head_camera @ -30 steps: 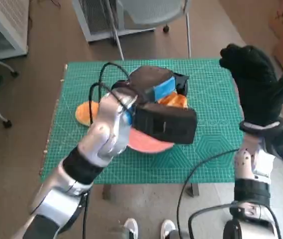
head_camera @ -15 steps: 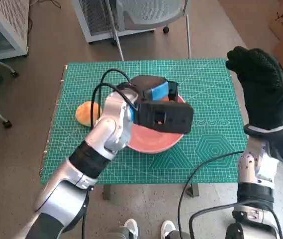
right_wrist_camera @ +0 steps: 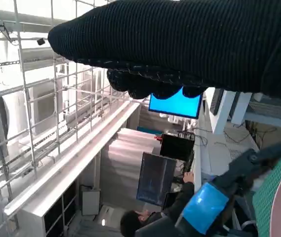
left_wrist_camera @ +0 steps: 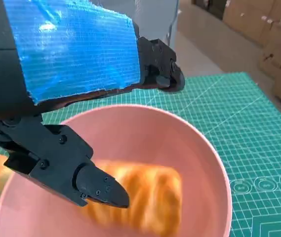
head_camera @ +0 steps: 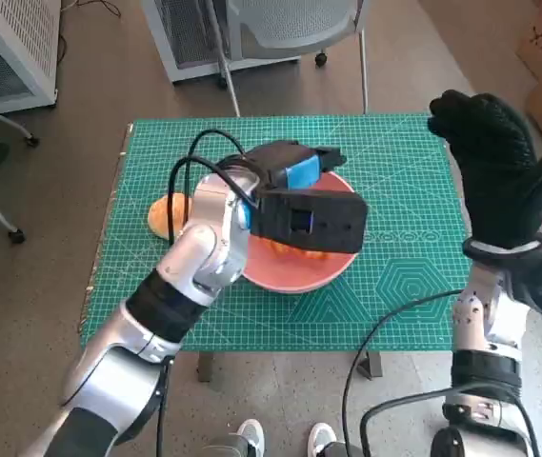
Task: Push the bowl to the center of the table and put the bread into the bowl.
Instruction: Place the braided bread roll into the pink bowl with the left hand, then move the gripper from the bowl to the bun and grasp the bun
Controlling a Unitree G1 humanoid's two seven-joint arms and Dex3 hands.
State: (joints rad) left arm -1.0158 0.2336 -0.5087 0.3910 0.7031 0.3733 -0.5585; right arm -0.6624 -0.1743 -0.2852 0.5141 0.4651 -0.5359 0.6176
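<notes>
The pink bowl (head_camera: pixel 294 278) stands near the middle of the green mat. A golden bread (head_camera: pixel 296 249) lies inside it; in the left wrist view this bread (left_wrist_camera: pixel 142 197) is blurred on the bowl's (left_wrist_camera: pixel 199 148) floor. My left hand (head_camera: pixel 294 181) hovers just above the bowl, and its black fingers (left_wrist_camera: pixel 98 185) are apart with nothing between them. A second bread (head_camera: pixel 163 214) lies on the mat left of the bowl, partly hidden by my left forearm. My gloved right hand (head_camera: pixel 499 171) is raised off the table's right edge, fingers spread and empty.
The green cutting mat (head_camera: pixel 394 181) covers the small table. A chair (head_camera: pixel 290 29) and a white cabinet (head_camera: pixel 9 48) stand behind it. In the right wrist view a person (right_wrist_camera: pixel 130 224) sits near screens, and my left hand's blue tape (right_wrist_camera: pixel 204 207) shows.
A second ago my left hand held the bread above the bowl. It has let go, and the bread now lies in the bowl. The right hand stayed raised.
</notes>
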